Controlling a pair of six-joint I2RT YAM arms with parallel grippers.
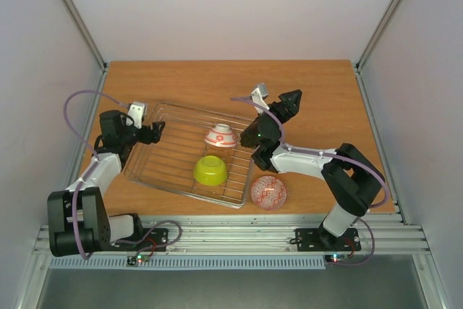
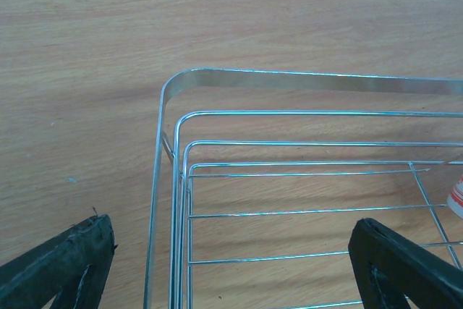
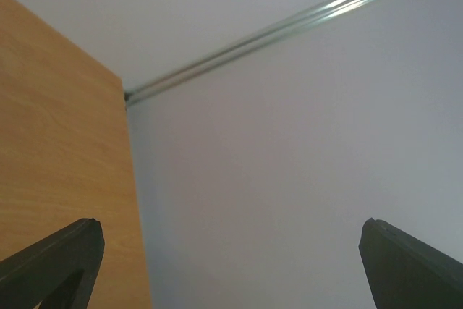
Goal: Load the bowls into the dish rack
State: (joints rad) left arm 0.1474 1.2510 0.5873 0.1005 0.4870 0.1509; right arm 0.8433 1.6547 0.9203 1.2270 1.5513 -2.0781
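The dish rack (image 1: 145, 173) lies left of centre on the table. Inside it, a white bowl with red pattern (image 1: 221, 135) sits upside down, and a lime green bowl (image 1: 210, 170) sits nearer. A bowl with a red-patterned inside (image 1: 268, 192) stands on the table just off the rack's near right corner. My left gripper (image 1: 158, 132) is open and empty over the rack's far left corner (image 2: 173, 85). My right gripper (image 1: 293, 99) is open and empty, raised right of the rack and pointing at the wall. The plain white and orange bowls are out of view.
The wooden table (image 1: 325, 92) is enclosed by pale walls (image 3: 304, 142) on three sides. The edge of the white and red bowl (image 2: 457, 200) shows at the right of the left wrist view. Aluminium rails (image 1: 239, 233) run along the near edge.
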